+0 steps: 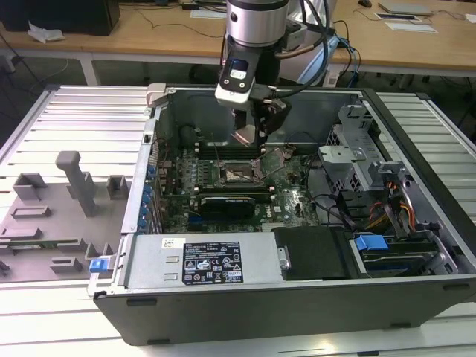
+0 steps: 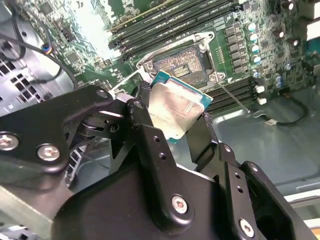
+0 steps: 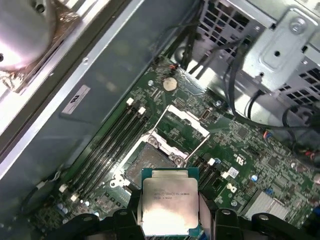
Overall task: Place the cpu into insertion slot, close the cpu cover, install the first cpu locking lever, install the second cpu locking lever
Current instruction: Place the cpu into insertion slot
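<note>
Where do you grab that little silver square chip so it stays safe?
Likely by two opposite edges, pinched from either side, as the gripper does with the cpu. It is flat and square, so that leaves its underside free for the insertion slot.

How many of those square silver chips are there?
1: the cpu sits clamped in the gripper, held above the empty insertion slot. Others may be hidden.

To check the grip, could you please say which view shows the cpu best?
The first wrist view: the cpu faces the camera squarely. The second wrist view shows it tilted, partly behind the gripper; the exterior view shows it small.
</note>
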`<state>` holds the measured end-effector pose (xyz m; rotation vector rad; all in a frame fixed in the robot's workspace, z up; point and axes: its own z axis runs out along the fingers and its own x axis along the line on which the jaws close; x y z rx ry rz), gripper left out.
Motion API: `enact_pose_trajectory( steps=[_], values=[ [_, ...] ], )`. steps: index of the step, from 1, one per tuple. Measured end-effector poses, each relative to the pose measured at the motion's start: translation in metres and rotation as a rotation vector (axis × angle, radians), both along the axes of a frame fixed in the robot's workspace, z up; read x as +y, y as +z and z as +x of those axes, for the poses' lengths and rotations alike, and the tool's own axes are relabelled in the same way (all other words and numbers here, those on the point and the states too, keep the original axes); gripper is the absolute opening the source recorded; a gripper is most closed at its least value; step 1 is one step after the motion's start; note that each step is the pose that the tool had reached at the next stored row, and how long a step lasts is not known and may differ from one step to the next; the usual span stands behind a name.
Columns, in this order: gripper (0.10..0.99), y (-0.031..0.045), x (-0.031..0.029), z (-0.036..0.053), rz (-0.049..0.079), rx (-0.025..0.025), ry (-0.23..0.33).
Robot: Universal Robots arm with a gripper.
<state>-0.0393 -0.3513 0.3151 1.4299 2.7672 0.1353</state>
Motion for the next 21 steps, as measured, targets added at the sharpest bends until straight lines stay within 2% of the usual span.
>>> enact_pose_trajectory(
  steps=[3, 5, 7, 11, 21],
  values=[
    [0.541, -0.0007, 0.0, 0.0, 0.0, 0.0001, -0.054],
    [0.541, -0.002, 0.0, 0.0, 0.0, 0.0001, -0.12],
    [0.541, -0.0028, 0.0, 0.0, 0.0, 0.0001, -0.158],
    [0.541, -0.0057, 0.0, 0.0, 0.0, 0.0, -0.267],
    [0.541, -0.013, 0.0, 0.0, 0.0, 0.0, -0.44]
  ],
)
